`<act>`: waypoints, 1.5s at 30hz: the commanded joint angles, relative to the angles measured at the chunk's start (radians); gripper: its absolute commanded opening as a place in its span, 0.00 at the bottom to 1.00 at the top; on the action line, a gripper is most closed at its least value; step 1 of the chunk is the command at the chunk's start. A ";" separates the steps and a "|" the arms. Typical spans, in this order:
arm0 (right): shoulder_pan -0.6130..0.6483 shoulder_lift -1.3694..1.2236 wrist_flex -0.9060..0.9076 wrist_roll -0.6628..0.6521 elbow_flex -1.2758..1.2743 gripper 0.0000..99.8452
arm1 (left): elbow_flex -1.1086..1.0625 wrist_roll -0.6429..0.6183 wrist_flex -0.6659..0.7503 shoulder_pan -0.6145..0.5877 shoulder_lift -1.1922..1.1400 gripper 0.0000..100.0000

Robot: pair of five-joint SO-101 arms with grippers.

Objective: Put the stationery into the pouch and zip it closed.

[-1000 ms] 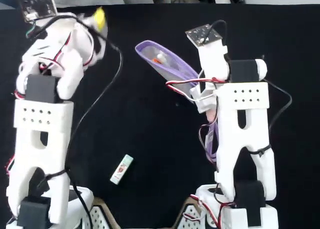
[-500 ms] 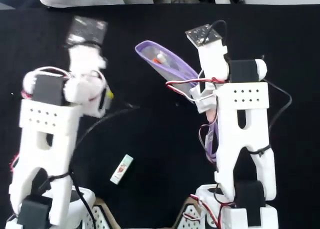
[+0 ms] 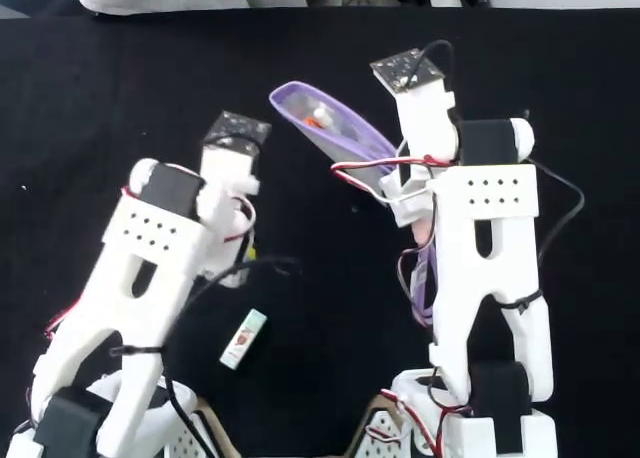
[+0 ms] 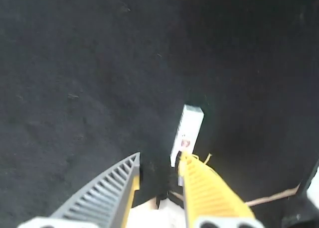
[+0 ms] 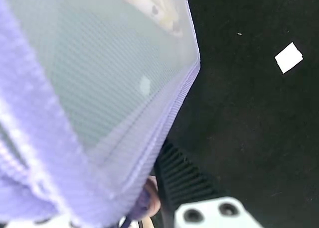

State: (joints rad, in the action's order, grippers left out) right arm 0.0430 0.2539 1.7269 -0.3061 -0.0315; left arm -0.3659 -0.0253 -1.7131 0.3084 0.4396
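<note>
Our right gripper (image 5: pixel 158 185) clamped the pouch (image 3: pixel 330 123) open for loading, while our left gripper (image 4: pixel 159 158), jaws apart, hung over the eraser (image 4: pixel 188 128), away from the pouch.

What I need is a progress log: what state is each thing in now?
pouch: unzipped, mouth open, something inside.
white stationery piece: lying on the table, outside the pouch.
left gripper: open, empty.
right gripper: shut on the pouch.

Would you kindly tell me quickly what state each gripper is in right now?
Left gripper: open, holding nothing.
Right gripper: shut on the pouch.
</note>
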 commanded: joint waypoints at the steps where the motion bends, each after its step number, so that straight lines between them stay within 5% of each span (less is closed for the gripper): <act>1: -0.003 0.031 -0.006 -0.002 0.004 0.01 | -0.140 -0.002 0.063 0.087 0.006 0.13; 6: -0.003 0.031 -0.009 -0.002 0.004 0.01 | -0.372 -0.002 0.242 0.159 0.017 0.13; 23: -0.003 0.031 -0.009 -0.002 0.002 0.01 | -0.596 -0.002 0.531 0.191 0.006 0.14; 45: -0.002 0.031 -0.005 -0.002 0.002 0.01 | -0.622 -0.002 0.585 0.191 0.003 0.21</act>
State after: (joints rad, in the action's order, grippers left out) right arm 0.0430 0.2539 1.7269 -0.3061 -0.0330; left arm -0.9843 -0.0253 -1.1393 0.4956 0.4411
